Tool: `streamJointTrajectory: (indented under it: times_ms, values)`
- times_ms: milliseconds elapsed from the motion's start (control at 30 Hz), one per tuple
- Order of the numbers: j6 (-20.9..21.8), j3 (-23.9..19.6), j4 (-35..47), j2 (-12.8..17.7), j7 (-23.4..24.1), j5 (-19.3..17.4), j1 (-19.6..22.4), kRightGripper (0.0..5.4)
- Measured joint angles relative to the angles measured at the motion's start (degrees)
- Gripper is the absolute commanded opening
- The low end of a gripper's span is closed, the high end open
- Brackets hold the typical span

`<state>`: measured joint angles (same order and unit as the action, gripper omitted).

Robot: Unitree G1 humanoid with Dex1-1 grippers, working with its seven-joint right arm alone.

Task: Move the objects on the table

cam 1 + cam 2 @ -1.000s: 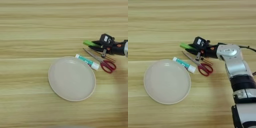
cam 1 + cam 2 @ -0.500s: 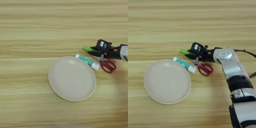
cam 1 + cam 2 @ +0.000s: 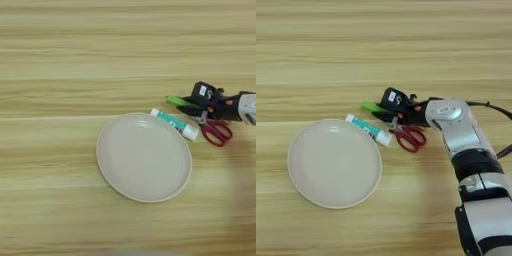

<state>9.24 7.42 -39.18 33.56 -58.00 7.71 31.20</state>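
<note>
The right pincer (image 3: 387, 106) sits low over a small cluster of things at the right of the bench (image 3: 381, 45), its black fingers reaching leftward from the silver forearm. Held between its fingers is the green block (image 3: 372, 107), a slim bright piece whose long axis runs left to right with a slight tilt, the left end a little farther. Only that left end shows; the rest is between the fingers. The fingers are clamped on the block, though the black parts merge with what lies beneath them.

So the block is held in the pincer, sticking out to its left, with its length roughly in line with the reach. I judge that the grasp comes across the narrow width, not end on.

The neighbours are crowded in. Red-handled scissors (image 3: 410, 137) lie just near of the pincer, their handles toward the near right and their blades running up under the fingers. A white tube (image 3: 369, 129) with a teal band lies just left of the scissors, slanting from far left to near right, its near end close to the scissors. Its far end comes close to the rim of the round beige plate (image 3: 334, 162), which fills the near left. No screwdriver can be made out for certain.

The scissors and tube are the likeliest to be nudged, being just beside the block on its near side; the far side is open bench.
</note>
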Motion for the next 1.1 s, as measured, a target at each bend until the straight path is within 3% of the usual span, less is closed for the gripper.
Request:
streamJointTrajectory:
  times_ms: [600, 1100]
  values:
    - [2.47, 1.13, -8.14, -0.8, 1.36, 2.24, 2.11, 0.76]
    - [2.82, 1.49, -9.52, -1.19, 1.36, 2.7, 2.61, 0.76]
